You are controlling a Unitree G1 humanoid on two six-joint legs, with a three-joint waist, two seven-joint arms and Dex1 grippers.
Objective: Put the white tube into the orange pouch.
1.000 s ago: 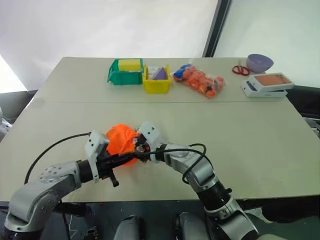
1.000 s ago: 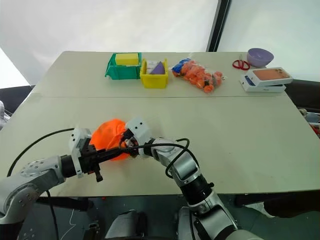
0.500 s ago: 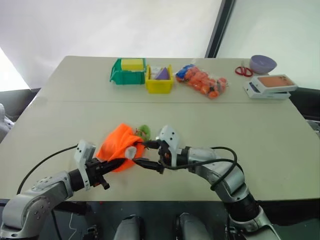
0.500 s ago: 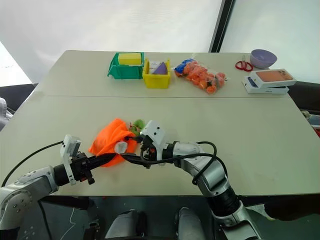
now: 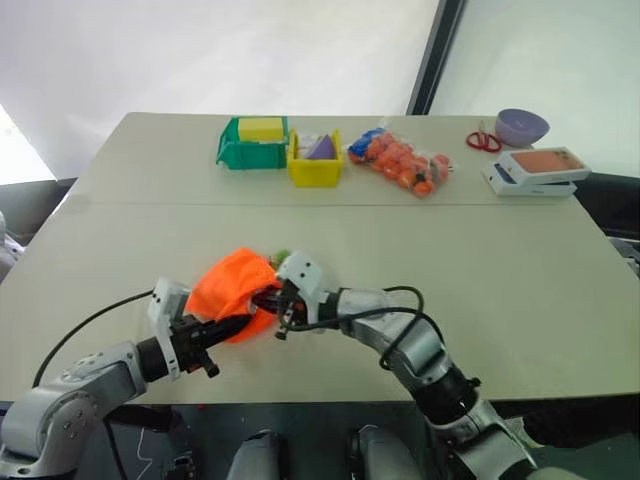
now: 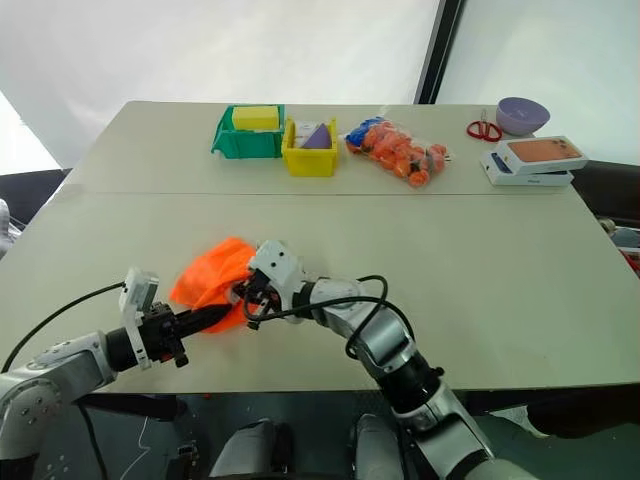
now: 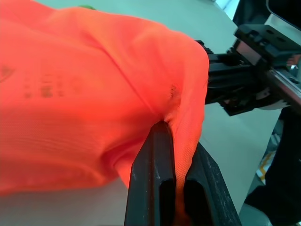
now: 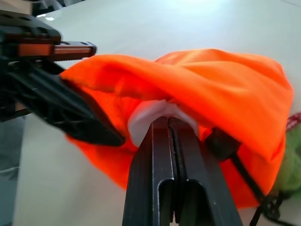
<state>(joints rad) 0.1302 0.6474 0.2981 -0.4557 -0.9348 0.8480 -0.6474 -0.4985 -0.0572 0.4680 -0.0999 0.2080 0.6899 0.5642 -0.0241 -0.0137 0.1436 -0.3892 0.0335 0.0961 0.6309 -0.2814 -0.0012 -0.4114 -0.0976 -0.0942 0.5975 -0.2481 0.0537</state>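
White plastic, the white tube (image 8: 149, 117) shows as a pale rounded end at the mouth of the orange pouch (image 5: 232, 291), wrapped by orange fabric on every side; the rest of it is hidden, so which way it points and how its long axis lies cannot be told. The right gripper (image 8: 170, 123) has its two black fingers pressed flat together with their tips against that white end; whether they pinch anything there cannot be told. The pouch lies bunched on the near part of the table, its opening turned toward the right arm. Its black cord (image 8: 244, 175) trails off beside a green tassel (image 8: 290, 165) at the pouch's far side. The left gripper (image 7: 168, 141) reaches in from the other side and is clamped on a fold of the pouch's fabric, which runs down between its fingers.

Farther out, the pale beige table (image 5: 520, 260) runs in two sections with a seam across its width. Along its far edge stand a green bin (image 5: 250, 143) holding a yellow block, a yellow bin (image 5: 315, 160) touching it, and a clear bag of orange items (image 5: 400, 160) just beside that. Toward the far right corner sit red scissors (image 5: 481, 141), a purple bowl (image 5: 521, 126) and a flat white box (image 5: 535, 170). White walls rise behind the table, split by a dark upright post (image 5: 432, 55)
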